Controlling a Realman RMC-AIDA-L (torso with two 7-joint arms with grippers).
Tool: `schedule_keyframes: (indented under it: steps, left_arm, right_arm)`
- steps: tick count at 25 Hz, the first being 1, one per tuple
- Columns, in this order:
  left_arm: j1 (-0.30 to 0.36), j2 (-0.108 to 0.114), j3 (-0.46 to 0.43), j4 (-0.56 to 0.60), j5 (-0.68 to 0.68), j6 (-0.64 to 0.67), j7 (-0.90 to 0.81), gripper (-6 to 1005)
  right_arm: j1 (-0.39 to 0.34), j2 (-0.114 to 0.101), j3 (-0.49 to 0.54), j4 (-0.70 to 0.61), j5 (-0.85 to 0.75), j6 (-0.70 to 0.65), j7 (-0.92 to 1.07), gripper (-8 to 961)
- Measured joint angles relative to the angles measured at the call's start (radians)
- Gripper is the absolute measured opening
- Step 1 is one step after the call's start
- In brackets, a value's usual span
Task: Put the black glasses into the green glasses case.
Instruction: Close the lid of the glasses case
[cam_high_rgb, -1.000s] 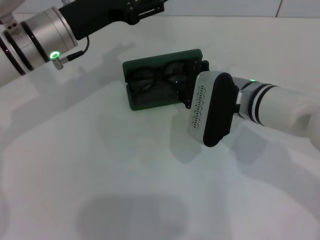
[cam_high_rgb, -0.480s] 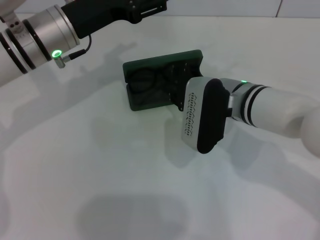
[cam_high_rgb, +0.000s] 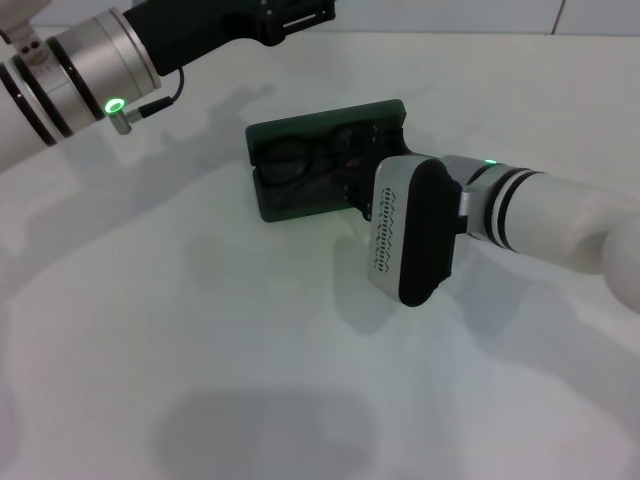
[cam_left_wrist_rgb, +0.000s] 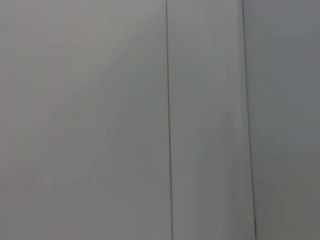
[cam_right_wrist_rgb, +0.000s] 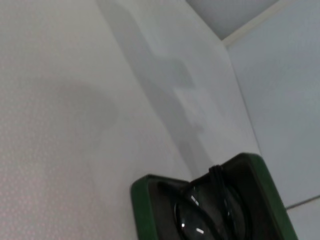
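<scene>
The green glasses case (cam_high_rgb: 322, 119) lies open on the white table, with its lid tilted up at the back. The black glasses (cam_high_rgb: 300, 160) rest inside it, lenses facing up. In the right wrist view the green glasses case (cam_right_wrist_rgb: 143, 198) and the black glasses (cam_right_wrist_rgb: 199, 221) in it fill the lower right corner. My right gripper (cam_high_rgb: 358, 186) sits at the case's right end, over the tray, mostly hidden behind its white wrist housing. My left gripper (cam_high_rgb: 295, 18) is held high at the back left, away from the case.
The white table (cam_high_rgb: 200, 340) stretches wide around the case, and a pale wall runs along its back. Only that wall shows in the left wrist view.
My right arm has shifted a little to the left, farther over the case's right end, then eased back slightly. The glasses stay in the case. The left arm is still.
</scene>
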Motion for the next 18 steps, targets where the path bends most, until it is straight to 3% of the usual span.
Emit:
schedule_keyframes:
  steps: [18]
  left_arm:
    - [0.000, -0.003, 0.011, 0.000, -0.010, 0.007, 0.004, 889]
  right_arm:
    - [0.038, 0.000, 0.000, 0.033, 0.003, -0.025, 0.010, 346]
